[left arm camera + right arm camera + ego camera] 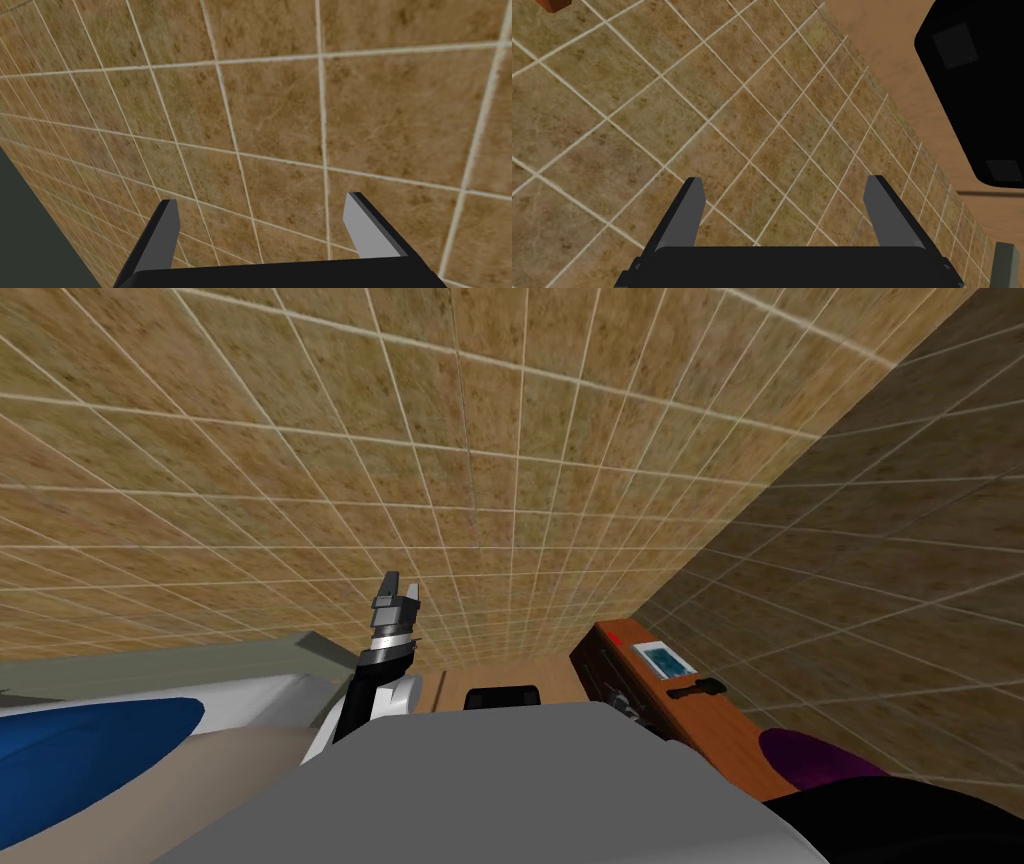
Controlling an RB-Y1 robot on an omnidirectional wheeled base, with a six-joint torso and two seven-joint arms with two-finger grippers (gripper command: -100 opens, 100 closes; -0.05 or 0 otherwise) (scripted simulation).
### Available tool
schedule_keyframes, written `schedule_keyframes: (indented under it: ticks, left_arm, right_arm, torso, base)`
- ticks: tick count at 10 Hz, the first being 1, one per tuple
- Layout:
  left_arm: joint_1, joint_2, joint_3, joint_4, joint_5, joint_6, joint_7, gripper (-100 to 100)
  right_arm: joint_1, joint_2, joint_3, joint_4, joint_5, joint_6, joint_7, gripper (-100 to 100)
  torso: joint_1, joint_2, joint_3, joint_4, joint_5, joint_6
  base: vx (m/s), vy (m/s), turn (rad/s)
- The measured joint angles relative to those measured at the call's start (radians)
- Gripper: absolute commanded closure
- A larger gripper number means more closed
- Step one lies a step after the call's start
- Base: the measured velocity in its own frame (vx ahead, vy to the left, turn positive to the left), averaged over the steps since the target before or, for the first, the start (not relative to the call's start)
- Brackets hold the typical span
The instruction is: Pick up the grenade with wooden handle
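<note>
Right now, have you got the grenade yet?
Nothing done yet. The left gripper, raised by the tiled wall, and the right gripper are both open, holding nothing. Still to do: reach the brown cabinet, where a small dark thing may be the grenade, and grab it.

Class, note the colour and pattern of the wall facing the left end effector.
Mottled brown wall tiles with pale grout lines; left wrist view.

On the table (720, 728) along the right wall (880, 588) lie a card (665, 660) and, nearer, the grenade (697, 690).

Dark stick-shaped grenade (698, 690) lying flat on the brown cabinet top (722, 728).
</note>
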Motion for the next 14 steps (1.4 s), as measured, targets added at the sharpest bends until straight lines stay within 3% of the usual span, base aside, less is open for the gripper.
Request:
schedule_keyframes:
  ticks: [2, 4, 6, 9, 12, 14]
  left_arm:
    - [0.0, 0.0, 0.0, 0.0, 0.0, 0.0, 0.0, 0]
    - [0.0, 0.0, 0.0, 0.0, 0.0, 0.0, 0.0, 0]
    - [0.0, 0.0, 0.0, 0.0, 0.0, 0.0, 0.0, 0]
    - [0.0, 0.0, 0.0, 0.0, 0.0, 0.0, 0.0, 0]
    - [0.0, 0.0, 0.0, 0.0, 0.0, 0.0, 0.0, 0]
    - [0.0, 0.0, 0.0, 0.0, 0.0, 0.0, 0.0, 0]
  right_arm:
    - [-0.003, -0.05, 0.037, 0.032, 0.044, -0.008, 0.009, -100]
    - [-0.011, -0.067, 0.041, 0.077, 0.06, -0.027, 0.029, -100]
    - [-0.026, -0.091, 0.054, 0.144, 0.093, -0.055, 0.071, -100]
    - [-0.06, -0.162, 0.112, 0.24, 0.163, -0.08, 0.09, -100]
    - [-0.086, -0.196, 0.134, 0.334, 0.203, -0.114, 0.137, -100]
    - [-0.094, -0.234, 0.168, 0.366, 0.24, -0.123, 0.13, -100]
  torso:
    - [-0.005, -0.001, -0.001, 0.0, -0.001, 0.0]
    - [0.001, 0.0, 0.0, 0.0, 0.0, 0.001]
    - [-0.001, 0.0, 0.0, 0.0, -0.001, 0.001]
    - [-0.005, -0.001, -0.001, 0.0, -0.001, 0.001]
    - [-0.004, 0.0, 0.0, 0.0, -0.002, 0.001]
    - [-0.005, 0.0, 0.0, 0.0, -0.002, 0.001]
  base:
    - [0.04, -0.185, 0.133]
    - [0.016, -0.093, 0.065]
    - [0.048, -0.167, 0.131]
    - [0.026, -0.185, 0.088]
    - [0.013, -0.207, 0.094]
    - [-0.004, -0.227, 0.06]
